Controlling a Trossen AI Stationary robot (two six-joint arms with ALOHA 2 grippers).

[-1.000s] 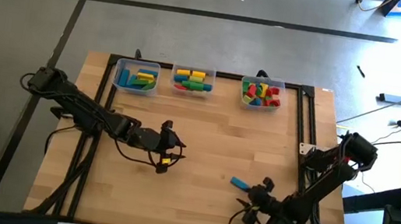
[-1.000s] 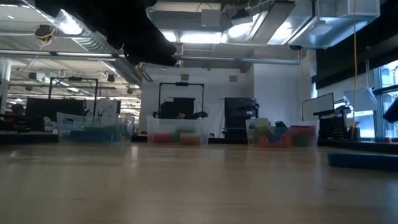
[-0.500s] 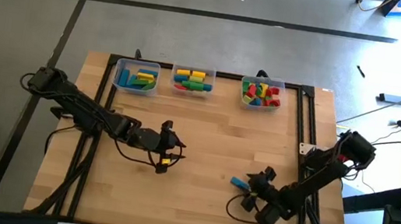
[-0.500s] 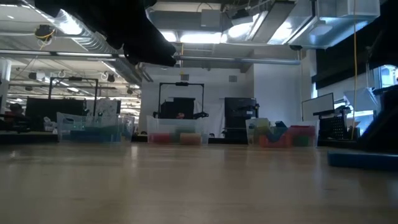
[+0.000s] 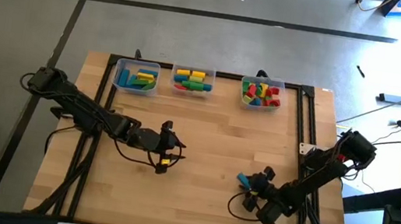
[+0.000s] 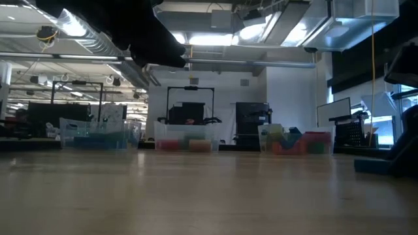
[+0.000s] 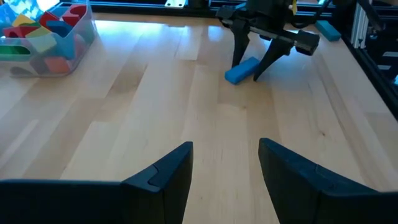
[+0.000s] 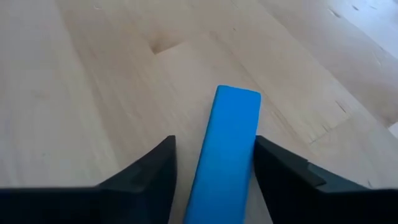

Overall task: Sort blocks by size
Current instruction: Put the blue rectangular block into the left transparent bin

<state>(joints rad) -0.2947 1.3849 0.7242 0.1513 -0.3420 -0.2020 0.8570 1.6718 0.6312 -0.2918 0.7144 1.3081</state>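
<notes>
Now the right pincer (image 8: 211,180) stands spread astride the blue block (image 8: 229,146), whose long axis runs straight ahead between its fingers on the desk (image 5: 204,140); the left pincer (image 7: 224,177), also spread, waits well apart.

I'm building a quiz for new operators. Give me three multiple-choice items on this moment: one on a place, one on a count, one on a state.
1. Where is the blue block that lies loose on the table?
A. in the middle bin
B. between the right gripper's fingers
C. under the left gripper

2. How many clear bins stand along the table's far edge?
A. two
B. three
C. five

3. How do the left gripper's fingers stand?
A. apart, with nothing between them
B. shut on a red block
C. shut on a bin's rim

Answers: 1 B, the right wrist view shows the block lying between the two dark fingers. 2 B, the high view shows three bins in a row. 3 A, the left wrist view shows bare table in the gap.
</notes>
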